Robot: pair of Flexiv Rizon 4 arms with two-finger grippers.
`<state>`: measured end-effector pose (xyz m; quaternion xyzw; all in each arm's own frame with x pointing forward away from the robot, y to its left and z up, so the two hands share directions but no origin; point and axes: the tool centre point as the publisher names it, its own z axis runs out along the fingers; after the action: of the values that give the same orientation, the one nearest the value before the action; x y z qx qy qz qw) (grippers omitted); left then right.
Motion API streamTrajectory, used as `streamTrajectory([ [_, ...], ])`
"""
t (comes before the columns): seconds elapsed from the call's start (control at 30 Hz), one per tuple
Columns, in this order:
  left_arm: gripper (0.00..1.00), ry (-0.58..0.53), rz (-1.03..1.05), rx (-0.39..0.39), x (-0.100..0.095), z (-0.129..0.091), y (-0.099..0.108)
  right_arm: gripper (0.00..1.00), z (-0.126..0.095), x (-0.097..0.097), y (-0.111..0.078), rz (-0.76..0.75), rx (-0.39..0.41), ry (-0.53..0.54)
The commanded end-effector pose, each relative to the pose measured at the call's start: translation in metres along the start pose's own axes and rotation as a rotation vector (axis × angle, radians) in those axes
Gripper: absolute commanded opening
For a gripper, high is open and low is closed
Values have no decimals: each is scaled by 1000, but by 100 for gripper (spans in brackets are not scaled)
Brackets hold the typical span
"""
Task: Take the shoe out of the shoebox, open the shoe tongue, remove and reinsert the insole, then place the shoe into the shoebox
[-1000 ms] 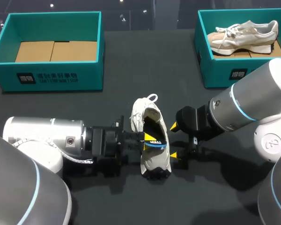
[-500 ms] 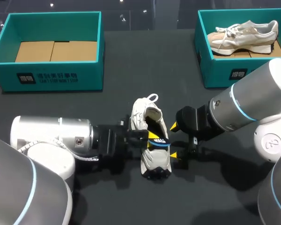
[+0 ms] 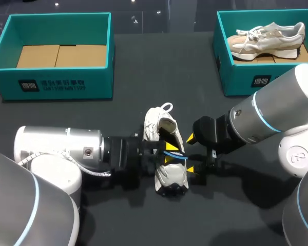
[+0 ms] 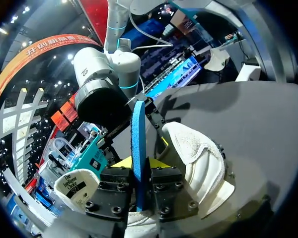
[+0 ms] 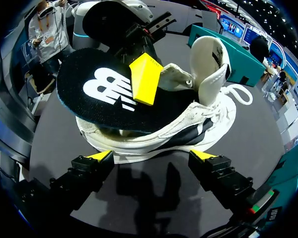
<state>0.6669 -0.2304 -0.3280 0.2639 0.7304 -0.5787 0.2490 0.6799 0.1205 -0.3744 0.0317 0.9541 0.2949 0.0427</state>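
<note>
Lying level, left tool (image 3: 168,154) pinches insole (image 5: 104,94) above shoe (image 3: 170,177).

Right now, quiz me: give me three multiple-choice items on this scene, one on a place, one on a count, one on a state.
1. Where does the shoe being worked on lie?
A. inside a box
B. on a box's rim
C. on the table, outside the boxes

2. How many shoes show?
A. one
B. two
C. three

3. How do the left jaws stand?
A. shut on the insole
B. open and empty
C. shut on a lace

Answers:
1 C, it rests on the dark tabletop in the head view.
2 B, one on the table and a second shoe in the right box.
3 A, the left wrist view shows them clamping the insole from both sides.
</note>
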Motion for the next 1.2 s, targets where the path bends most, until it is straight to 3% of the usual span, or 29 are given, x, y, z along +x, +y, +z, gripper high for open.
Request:
streamTrajectory([
  [0.03, 12, 2, 7, 10, 1, -15, -12, 100, 0, 1, -1, -1, -2, -1],
  [0.27, 13, 28, 18, 27, 4, -9, -19, 100, 0, 1, -1, -1, -2, -1],
  [0.33, 8, 39, 28, 23, 7, -4, -18, 100, 0, 1, -1, -1, -2, -1],
  [0.37, 0, 40, 38, 16, 8, -2, -16, 100, 0, 1, -1, -1, -2, -1],
  [0.8, 0, 13, 83, -125, 7, 10, 26, 100, 0, 1, -1, -1, -2, -1],
  [0.97, 0, 5, 54, -101, 5, 3, 17, 100, 0, 1, -1, -1, -2, -1],
  [1.07, 7, 0, 39, -78, 2, -2, 9, 100, 0, 1, -1, -1, -2, -1],
  [1.2, 9, -1, 26, -50, 0, -8, -3, 100, 0, 1, -1, -1, -2, -1],
])
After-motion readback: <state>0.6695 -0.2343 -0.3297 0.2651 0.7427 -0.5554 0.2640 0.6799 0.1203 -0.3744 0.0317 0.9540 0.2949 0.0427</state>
